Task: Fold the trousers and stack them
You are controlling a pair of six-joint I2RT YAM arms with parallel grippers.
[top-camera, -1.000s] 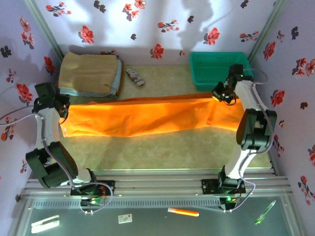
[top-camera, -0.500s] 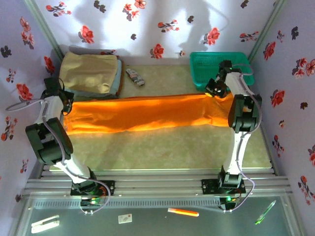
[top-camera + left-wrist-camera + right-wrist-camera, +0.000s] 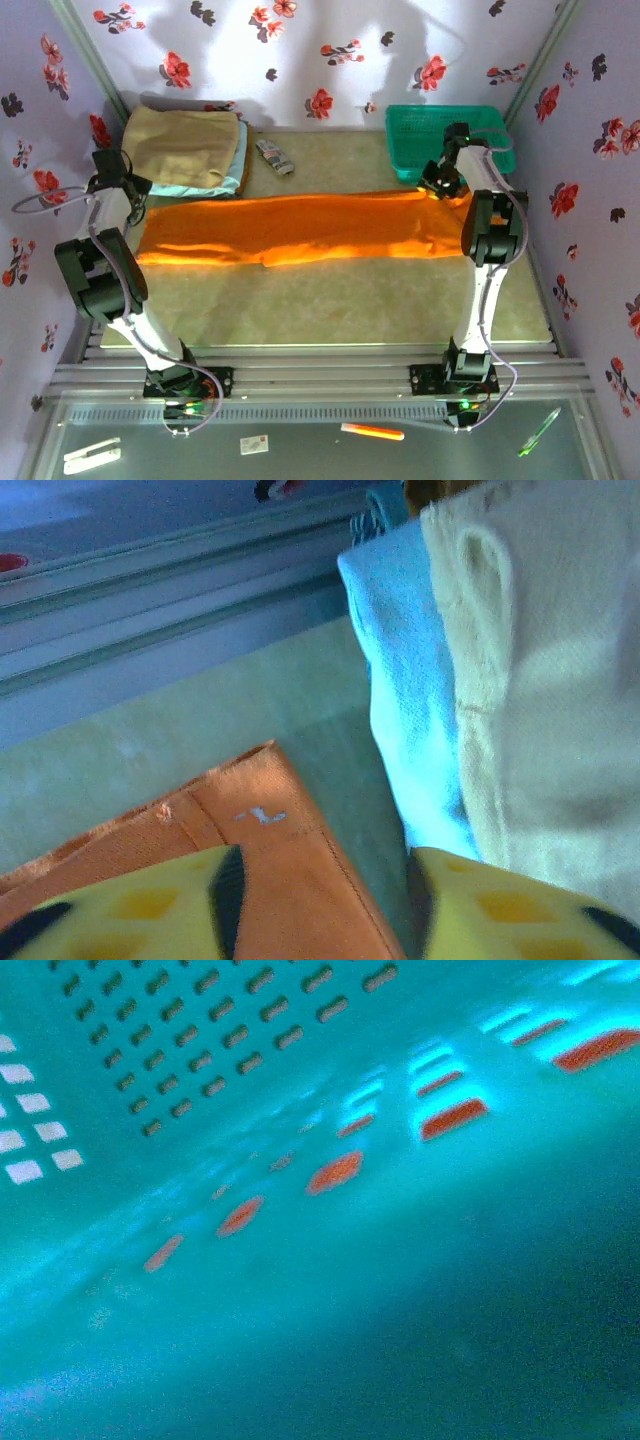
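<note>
Left pincer (image 3: 325,862) first: its two yellow fingers (image 3: 120,910) stand wide apart and hold nothing. One hemmed corner of the trousers (image 3: 250,820) lies flat under the gap. Just beside the finger on the wrist view's right is the stack of three folded garments, one brown garment under one light blue garment (image 3: 410,710) under one tan garment (image 3: 550,680).

Over to the right pincer (image 3: 437,183). It sits at the opposite end of the trousers, tight against the near wall of the single green basket (image 3: 440,135). I cannot tell whether its jaws are wide or narrow. Its wrist camera is pressed up to the basket wall (image 3: 300,1110), where several slots glow orange-red.

Between the two pincers, the one pair of trousers (image 3: 300,228) stretches flat across the table (image 3: 330,300). One small grey object (image 3: 275,155) lies beyond the trousers.
</note>
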